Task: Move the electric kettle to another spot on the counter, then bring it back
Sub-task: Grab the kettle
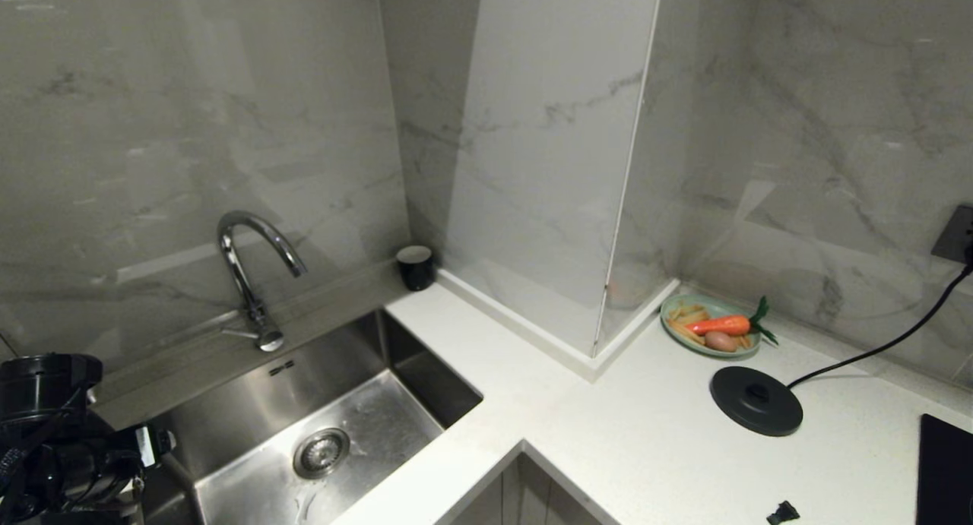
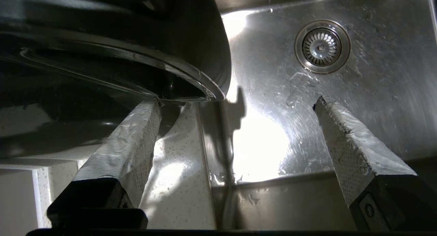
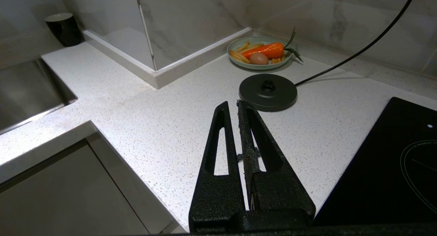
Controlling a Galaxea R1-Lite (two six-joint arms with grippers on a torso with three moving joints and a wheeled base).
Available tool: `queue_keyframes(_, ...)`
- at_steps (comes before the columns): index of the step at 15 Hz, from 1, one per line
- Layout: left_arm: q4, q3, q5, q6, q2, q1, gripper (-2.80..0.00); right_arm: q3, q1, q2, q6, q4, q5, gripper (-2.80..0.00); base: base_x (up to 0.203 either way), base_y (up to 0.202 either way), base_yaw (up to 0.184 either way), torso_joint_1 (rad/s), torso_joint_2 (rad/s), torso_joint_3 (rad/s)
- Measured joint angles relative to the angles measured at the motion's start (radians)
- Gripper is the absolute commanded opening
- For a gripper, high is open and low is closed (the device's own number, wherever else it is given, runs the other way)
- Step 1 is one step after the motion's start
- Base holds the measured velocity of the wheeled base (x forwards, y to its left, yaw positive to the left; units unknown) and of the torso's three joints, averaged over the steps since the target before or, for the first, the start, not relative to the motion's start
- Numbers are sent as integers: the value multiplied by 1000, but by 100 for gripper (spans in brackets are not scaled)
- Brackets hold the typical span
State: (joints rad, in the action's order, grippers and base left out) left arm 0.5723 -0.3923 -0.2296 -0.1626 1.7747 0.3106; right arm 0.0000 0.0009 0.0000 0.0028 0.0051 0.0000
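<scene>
At far left by the sink (image 1: 319, 426), left claw (image 2: 235, 102) is moving, open, beside the electric kettle (image 2: 112, 41); right claw (image 3: 233, 106) is hovering clenched over the worktop (image 3: 153, 123).

Steel sink (image 1: 251, 434), tap (image 1: 251, 270), white counter (image 1: 654, 449), bare kettle base (image 1: 755, 400)

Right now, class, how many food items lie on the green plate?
3 kinds: a carrot, an egg and fries. The fries' count is unclear; others may hide beneath.
</scene>
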Motion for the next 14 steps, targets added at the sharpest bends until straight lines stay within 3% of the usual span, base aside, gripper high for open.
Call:
queue_keyframes(10, 272, 17, 30, -6, 127, 8, 0, 0, 0, 0, 0, -1, 0, -280, 0, 0, 0, 0, 0, 0)
queue_keyframes(14, 454, 56, 30, -7, 179, 17, 0, 0, 0, 0, 0, 0, 0, -280, 0, 0, 0, 0, 0, 0)
